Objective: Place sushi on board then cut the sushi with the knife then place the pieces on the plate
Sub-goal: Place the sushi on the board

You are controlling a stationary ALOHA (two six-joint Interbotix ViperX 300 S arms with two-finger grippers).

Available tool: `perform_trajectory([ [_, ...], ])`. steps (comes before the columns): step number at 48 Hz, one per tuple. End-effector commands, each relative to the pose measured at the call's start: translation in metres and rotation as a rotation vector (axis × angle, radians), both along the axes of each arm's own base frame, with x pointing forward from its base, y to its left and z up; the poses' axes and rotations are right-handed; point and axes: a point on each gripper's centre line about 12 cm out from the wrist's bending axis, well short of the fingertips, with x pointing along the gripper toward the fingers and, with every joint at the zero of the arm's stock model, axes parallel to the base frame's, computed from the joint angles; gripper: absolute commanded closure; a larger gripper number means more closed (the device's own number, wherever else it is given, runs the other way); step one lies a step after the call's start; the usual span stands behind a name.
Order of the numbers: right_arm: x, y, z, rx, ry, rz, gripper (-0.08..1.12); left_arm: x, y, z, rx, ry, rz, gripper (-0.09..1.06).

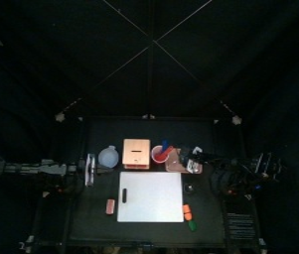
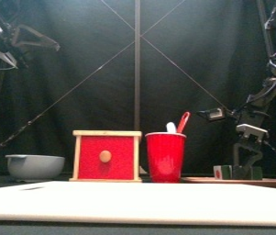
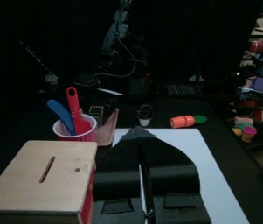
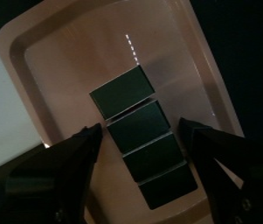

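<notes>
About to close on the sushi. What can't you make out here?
1. Top view: the sushi cannot be picked out; the right arm covers it.
2. Right wrist view: the right gripper straddles the sushi, jaws open; its height above the pink tray is unreadable.
3. Top view: two small toys beside the white board are too small to identify.
4. Left wrist view: the shut left gripper hides part of the board.
</notes>
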Motion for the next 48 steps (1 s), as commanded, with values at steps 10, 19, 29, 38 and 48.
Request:
perform_trajectory([
  [10, 0.007, -0.003, 0.009, -0.009, -0.041, -0.014, 0.42, 0.002, 0.002, 0.005, 0.002, -0.014, 0.009, 0.99],
  [19, 0.014, 0.001, 0.028, -0.001, -0.103, -0.028, 0.48, 0.002, 0.002, 0.005, 0.001, -0.014, 0.009, 0.99],
  [29, 0.022, 0.016, 0.069, 0.017, -0.230, -0.029, 0.48, 0.002, 0.002, 0.006, 0.001, -0.015, 0.009, 0.99],
  [38, 0.025, 0.032, 0.099, 0.044, -0.350, -0.018, 0.48, 0.002, 0.002, 0.005, -0.001, -0.014, 0.010, 0.99],
  [48, 0.031, 0.055, 0.124, 0.102, -0.475, 0.007, 0.48, 0.002, 0.002, 0.005, -0.001, -0.014, 0.010, 0.99],
])
